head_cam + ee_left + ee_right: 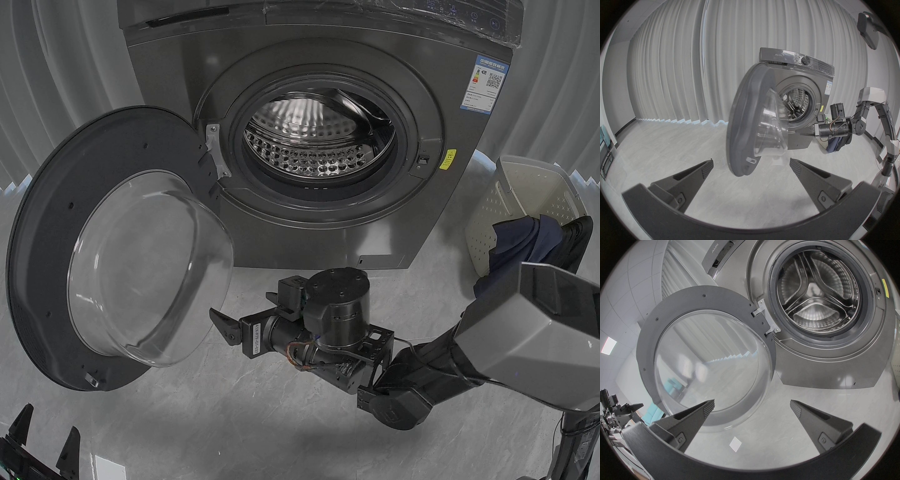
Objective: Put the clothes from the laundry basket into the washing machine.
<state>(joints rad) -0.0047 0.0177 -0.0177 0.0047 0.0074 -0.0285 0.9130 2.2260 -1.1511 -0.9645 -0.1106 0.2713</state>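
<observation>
washing machine (387, 206): front loader, standing on the floor ahead.
door (44, 250): swung wide to the left on its hinge, glass bowl facing outward.
drum (818, 287): bare metal; no garment seen inside.
laundry basket (531, 187): pale, perforated, on the floor just right of the machine.
clothes (522, 244): dark blue and black pieces draped over the basket's near rim; lower part hidden behind the right arm.
right claw (751, 404): low before the machine, between door and opening; jaws spread wide, nothing held.
left claw (751, 162): low at the left, facing the door's edge; jaws spread wide, nothing held.
progress, as judged: door already open; no garment loaded; every piece yet to be fetched from the basket, which lies well apart from both claws.
</observation>
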